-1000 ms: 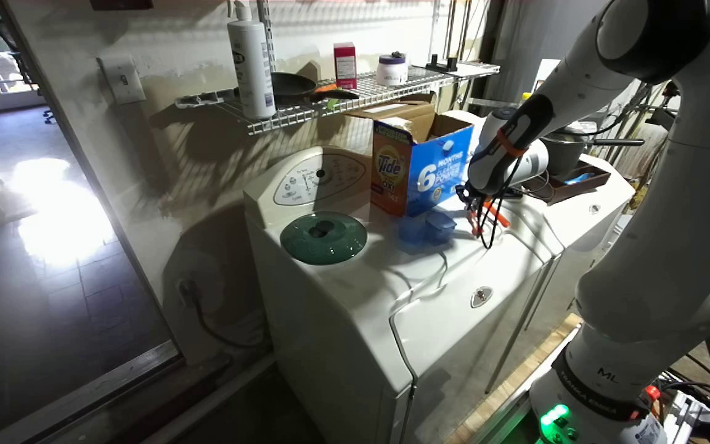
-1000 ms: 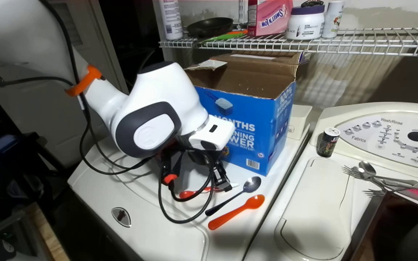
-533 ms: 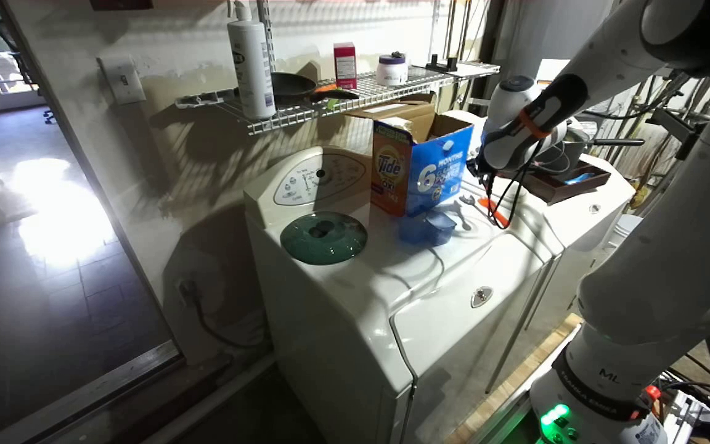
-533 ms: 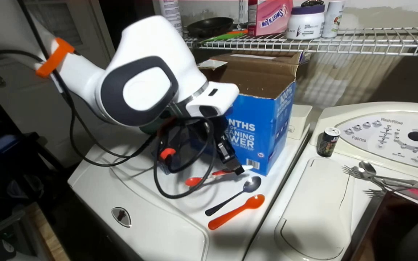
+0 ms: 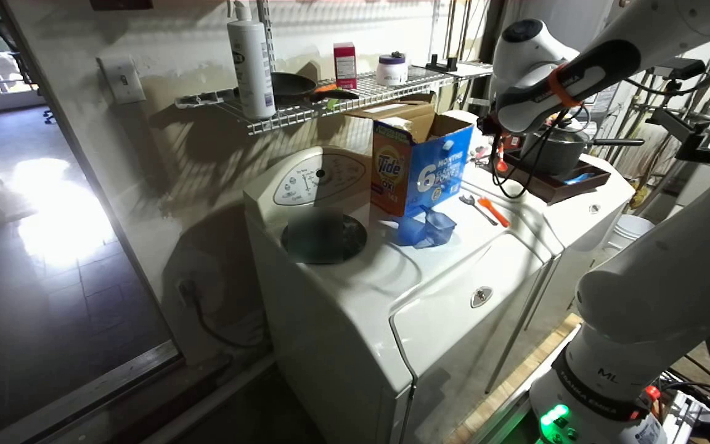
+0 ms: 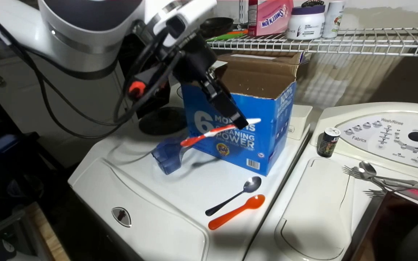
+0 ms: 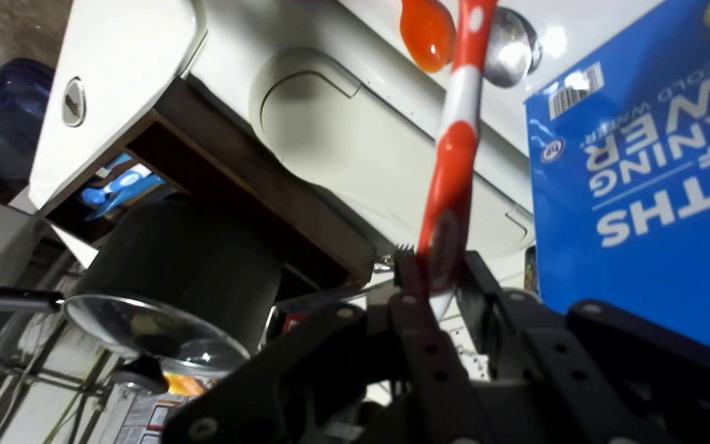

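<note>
My gripper (image 7: pixel 438 271) is shut on a red-and-white spoon (image 7: pixel 453 160), with its fingers on either side of one end. In an exterior view the gripper (image 6: pixel 241 121) holds the spoon (image 6: pixel 196 139) tilted in the air, in front of the blue Tide box (image 6: pixel 212 119). The box (image 5: pixel 441 172) stands open-topped on a white machine. On the machine top below lie a dark spoon (image 6: pixel 227 201) and an orange spoon (image 6: pixel 236 213), side by side. A translucent blue cup-like piece (image 6: pixel 169 157) stands by the box. The gripper is largely hidden behind the arm in an exterior view (image 5: pixel 489 123).
A neighbouring machine carries a brown tray (image 5: pixel 552 192) with a dark pot (image 5: pixel 555 154), a small can (image 6: pixel 327 143) and a pile of metal cutlery (image 6: pixel 383 181). A wire shelf (image 6: pixel 368 40) runs above the box. A dark round lid (image 5: pixel 356 237) lies near the machine's edge.
My gripper has risen from near the machine top, lifting the red-and-white spoon up to the height of the box's front. The dark and orange spoons have stayed in place.
</note>
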